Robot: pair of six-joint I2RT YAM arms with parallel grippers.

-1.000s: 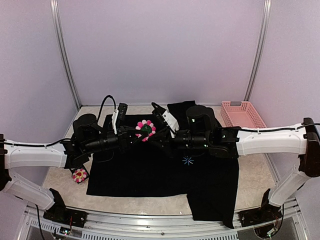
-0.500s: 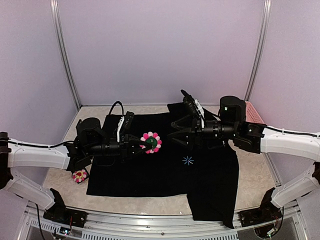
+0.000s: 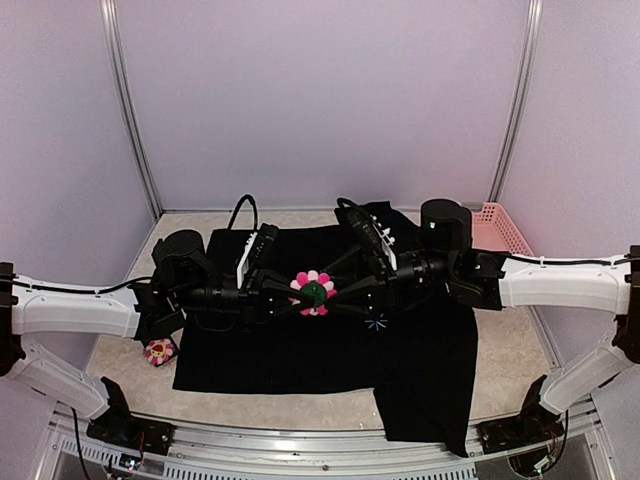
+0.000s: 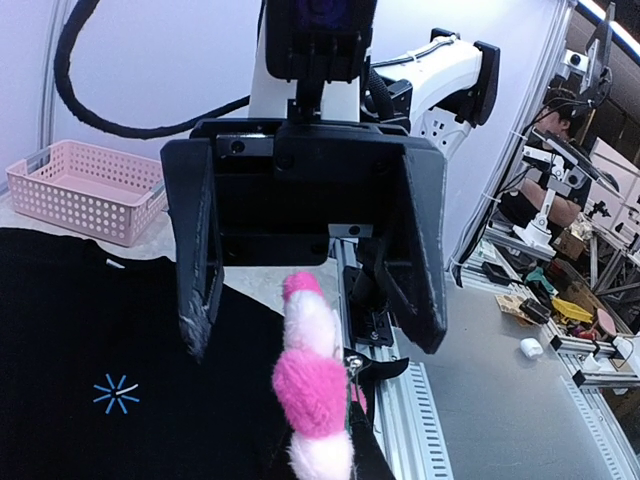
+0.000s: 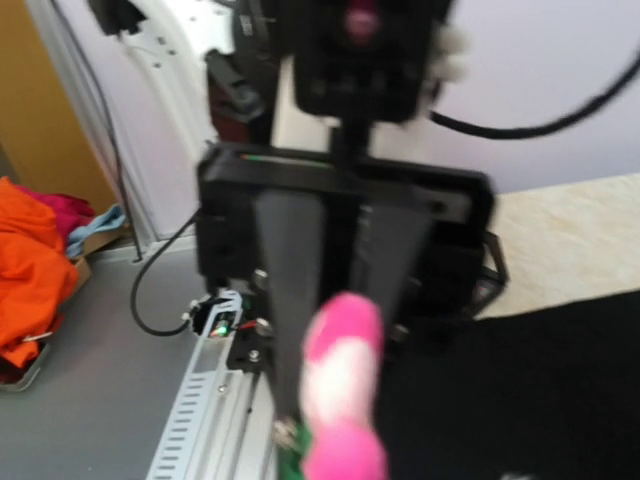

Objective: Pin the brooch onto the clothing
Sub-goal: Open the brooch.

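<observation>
The left gripper (image 3: 298, 297) is closed tight on the brooch (image 3: 313, 292). It holds the flower in the air above the clothing (image 3: 300, 350), over the middle of the worktop (image 3: 505, 350) and just left of the light-blue star mark (image 3: 377, 321). The right gripper (image 3: 338, 294) stands wide open with nothing in it. Its two fingers (image 4: 195, 260) are on both sides of the flower and, as far as I can see, do not touch it. In the left wrist view the brooch shows its edge, with a small metal part at its back. Whether the pin is open, I cannot tell.

In my judgement the step is a handover, or a two-handed grip to work the pin. To do it well, the right gripper should close slowly on the petal rim and not on the metal part. The left one should release only when the second grip is firm, because the plush is soft and can slip or turn. The flower should be kept low over the chest area. The second flower brooch (image 3: 158, 350) near the left edge and the pink basket (image 3: 487, 228) at the far right corner are not needed.
</observation>
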